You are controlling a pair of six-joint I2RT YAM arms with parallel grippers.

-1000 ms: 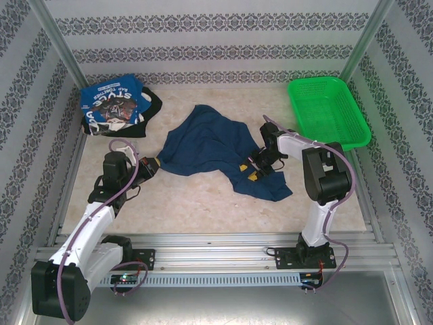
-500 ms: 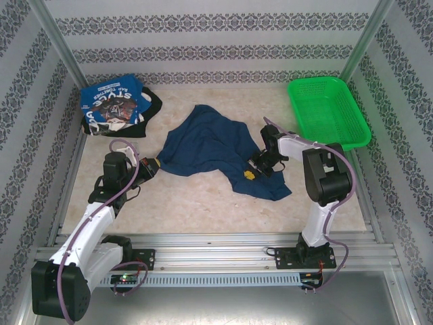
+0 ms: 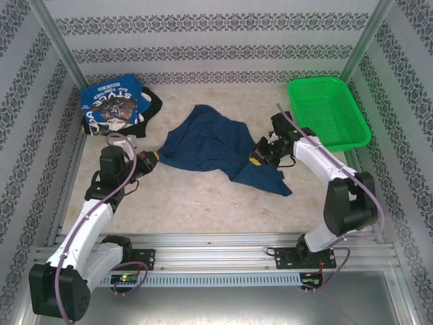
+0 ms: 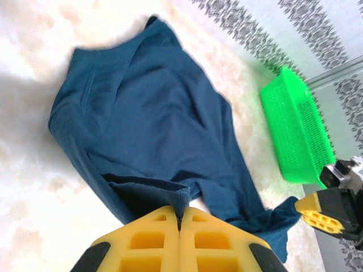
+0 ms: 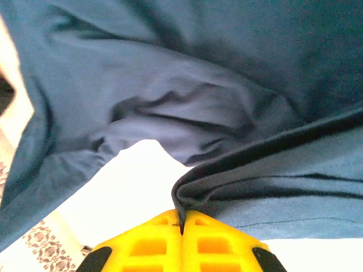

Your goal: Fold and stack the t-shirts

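A dark blue t-shirt lies crumpled in the middle of the table. My left gripper is shut on its left edge; in the left wrist view a fold of the cloth is pinched between the yellow fingers. My right gripper is shut on the shirt's right side, and the right wrist view shows a folded hem clamped in the pads. Two more t-shirts, a blue one with white lettering over a black one, sit bunched at the back left.
A green mesh basket stands at the back right, close to my right arm. Patterned walls enclose the table on three sides. Bare marble surface lies between the shirt and the arm bases.
My right gripper has closed on the shirt's right side and lifted it. The left gripper, still clamped, shifted slightly back.
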